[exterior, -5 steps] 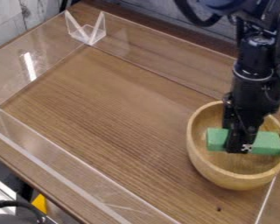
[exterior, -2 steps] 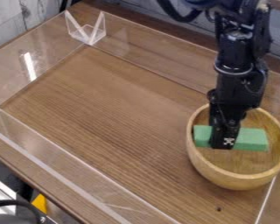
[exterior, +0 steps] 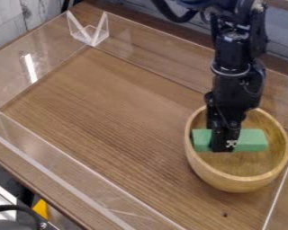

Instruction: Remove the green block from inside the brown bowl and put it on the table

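1. The green block (exterior: 243, 139) sits in the lower right of the frame, inside the brown bowl (exterior: 237, 178) and not yet clear of its rim. It looks raised toward the bowl's left wall, though whether it touches the wood beneath cannot be told.
2. The gripper (exterior: 223, 143) points straight down into the bowl from the dark arm above, its jaws drawn tight on the green block just left of the block's middle, so both ends of the block stick out past the fingers.
3. The block reads as a plain, matte, stiff piece, probably light and not fragile. Its flat parallel faces give the fingers a square surface, and a matte finish should not slip much.
4. Held near its middle, the block has no long free end to swing in the jaws. A grip near the middle across the narrow width is steadier.
5. The bowl has thick smooth walls and may slide on the table (exterior: 122, 99) if the block drags against them.
6. Bare wood-grain surface lies to the left of the bowl, bounded by clear acrylic walls (exterior: 62, 189).
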You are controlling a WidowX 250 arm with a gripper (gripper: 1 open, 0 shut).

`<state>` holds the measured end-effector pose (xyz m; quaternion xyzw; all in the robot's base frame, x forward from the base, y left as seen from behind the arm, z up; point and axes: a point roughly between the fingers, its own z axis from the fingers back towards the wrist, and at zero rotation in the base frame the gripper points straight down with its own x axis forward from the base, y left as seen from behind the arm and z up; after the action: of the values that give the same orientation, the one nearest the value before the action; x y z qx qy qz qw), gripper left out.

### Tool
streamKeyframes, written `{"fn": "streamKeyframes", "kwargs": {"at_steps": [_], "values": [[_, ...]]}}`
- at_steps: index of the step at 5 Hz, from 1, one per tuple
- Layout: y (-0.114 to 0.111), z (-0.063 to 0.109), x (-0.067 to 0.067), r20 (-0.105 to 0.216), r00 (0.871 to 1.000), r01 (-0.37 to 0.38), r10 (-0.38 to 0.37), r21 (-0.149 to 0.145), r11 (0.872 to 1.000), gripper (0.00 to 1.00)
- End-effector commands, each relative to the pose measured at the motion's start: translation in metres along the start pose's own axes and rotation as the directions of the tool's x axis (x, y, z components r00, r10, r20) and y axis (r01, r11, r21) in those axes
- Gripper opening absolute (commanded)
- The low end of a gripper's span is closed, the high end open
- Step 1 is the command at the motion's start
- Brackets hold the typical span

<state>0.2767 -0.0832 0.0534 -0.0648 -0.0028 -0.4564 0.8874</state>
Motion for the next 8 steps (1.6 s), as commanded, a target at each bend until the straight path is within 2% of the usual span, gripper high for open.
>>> {"fn": "streamKeyframes", "kwargs": {"at_steps": [1,2,3,5,6,7,8], "values": [[0.000,0.018,0.002,0.055,0.998,-0.043,0.041,0.044,0.998,0.00],[-0.001,0.020,-0.007,0.065,0.990,-0.130,0.127,0.043,0.991,0.00],[-0.002,0.021,-0.017,0.075,0.975,-0.211,0.207,0.042,0.977,0.00],[0.005,0.025,-0.031,0.075,0.970,-0.236,0.233,0.033,0.971,0.00],[0.008,0.031,-0.039,0.069,0.975,-0.215,0.212,0.029,0.976,0.00],[0.019,0.038,-0.054,0.060,0.982,-0.183,0.181,0.035,0.982,0.00],[0.027,0.039,-0.050,0.051,0.992,-0.122,0.119,0.047,0.991,0.00]]}}
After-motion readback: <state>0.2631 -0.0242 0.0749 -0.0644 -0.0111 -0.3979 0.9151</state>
